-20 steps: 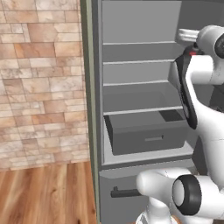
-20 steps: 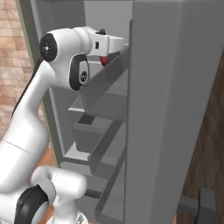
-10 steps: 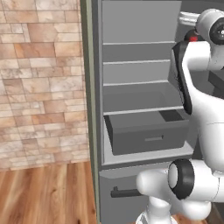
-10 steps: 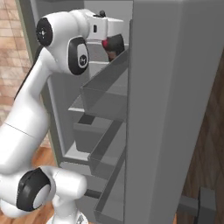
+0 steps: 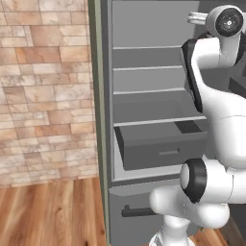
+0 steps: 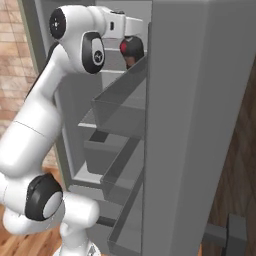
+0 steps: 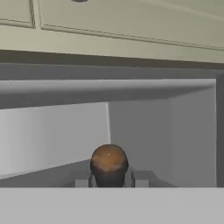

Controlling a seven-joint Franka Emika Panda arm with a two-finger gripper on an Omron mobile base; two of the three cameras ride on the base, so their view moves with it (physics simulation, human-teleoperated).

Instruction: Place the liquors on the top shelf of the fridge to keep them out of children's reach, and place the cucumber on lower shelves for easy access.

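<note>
At fridge (image 5: 144, 29) top: gripper (image 7: 109, 178) pinches squat liquor bottle (image 6: 131, 50) by its neck, upright, hanging in front of the open fridge.

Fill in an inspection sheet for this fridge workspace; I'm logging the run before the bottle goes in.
Surface: top shelf bare where visible.
Job's things: squat red-brown bottle held high at the fridge top; cap between the fingers.
Clutter: nothing seen.
Grippers: gripper shut on the bottle.
Cables: nothing seen.
Surroundings: drawer pulled out, door trays, brick wall, wood floor.
</note>
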